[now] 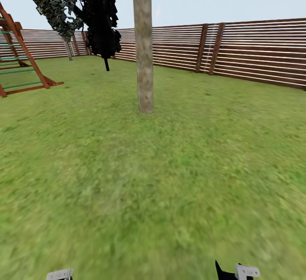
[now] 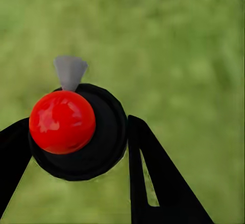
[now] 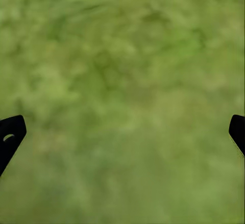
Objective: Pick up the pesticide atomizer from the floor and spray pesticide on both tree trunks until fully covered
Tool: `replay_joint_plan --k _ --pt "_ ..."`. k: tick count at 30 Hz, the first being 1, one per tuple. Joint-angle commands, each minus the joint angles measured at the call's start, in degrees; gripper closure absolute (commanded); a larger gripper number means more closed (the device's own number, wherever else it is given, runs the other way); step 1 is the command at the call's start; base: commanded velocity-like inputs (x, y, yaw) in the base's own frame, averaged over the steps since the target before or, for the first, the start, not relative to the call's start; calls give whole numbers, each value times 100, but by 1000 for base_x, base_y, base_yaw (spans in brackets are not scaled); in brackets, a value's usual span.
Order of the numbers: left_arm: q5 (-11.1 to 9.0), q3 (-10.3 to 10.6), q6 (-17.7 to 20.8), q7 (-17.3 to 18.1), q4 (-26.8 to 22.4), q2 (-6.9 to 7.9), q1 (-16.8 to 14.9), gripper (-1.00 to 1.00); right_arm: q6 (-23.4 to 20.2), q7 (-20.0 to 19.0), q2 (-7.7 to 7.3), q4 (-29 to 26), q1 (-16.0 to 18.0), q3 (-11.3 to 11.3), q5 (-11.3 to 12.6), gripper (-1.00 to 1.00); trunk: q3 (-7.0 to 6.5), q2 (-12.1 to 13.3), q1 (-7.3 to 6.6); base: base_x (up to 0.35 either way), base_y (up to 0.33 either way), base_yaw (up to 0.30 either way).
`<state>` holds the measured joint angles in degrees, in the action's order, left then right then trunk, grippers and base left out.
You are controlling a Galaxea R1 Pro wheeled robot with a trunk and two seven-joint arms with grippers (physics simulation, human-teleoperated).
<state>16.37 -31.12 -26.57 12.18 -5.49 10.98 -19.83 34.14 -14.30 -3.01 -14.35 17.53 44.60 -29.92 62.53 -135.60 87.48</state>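
Left gripper holding the atomizer over lawn, one trunk ahead

Left gripper (image 2: 76,147): black fingers (image 2: 153,173) pressed to either side of the pesticide atomizer (image 2: 84,132), seen end-on from above; round dark body, glossy red cap on top, grey nozzle sticking out sideways past the rim, long axis running straight away from the wrist camera toward the blurred grass. Right gripper (image 3: 122,132): spread wide, fingertips (image 3: 10,134) at opposite edges of its wrist view, nothing between them but grass. Head view: pale brackets of both arms at the lower edge; a straight grey-tan tree trunk (image 1: 143,46) stands upright mid-lawn (image 1: 170,178), well ahead. Beyond it a dark shrub (image 1: 100,12), a leafy tree (image 1: 53,4), a red climbing frame (image 1: 19,59) at the left, slatted brown fence (image 1: 255,50) along the far edge
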Motion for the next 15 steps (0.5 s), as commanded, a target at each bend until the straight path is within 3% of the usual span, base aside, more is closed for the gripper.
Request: replay_joint_plan --k 1,15 --pt "33 -52 -15 30 4 1 -3 100 15 -47 1 2 5 49 -14 -100 4 -2 3 339 0 0" --pt "33 -52 -15 30 13 1 -3 100 14 -47 10 2 5 49 -14 -100 4 -2 3 339 0 0"
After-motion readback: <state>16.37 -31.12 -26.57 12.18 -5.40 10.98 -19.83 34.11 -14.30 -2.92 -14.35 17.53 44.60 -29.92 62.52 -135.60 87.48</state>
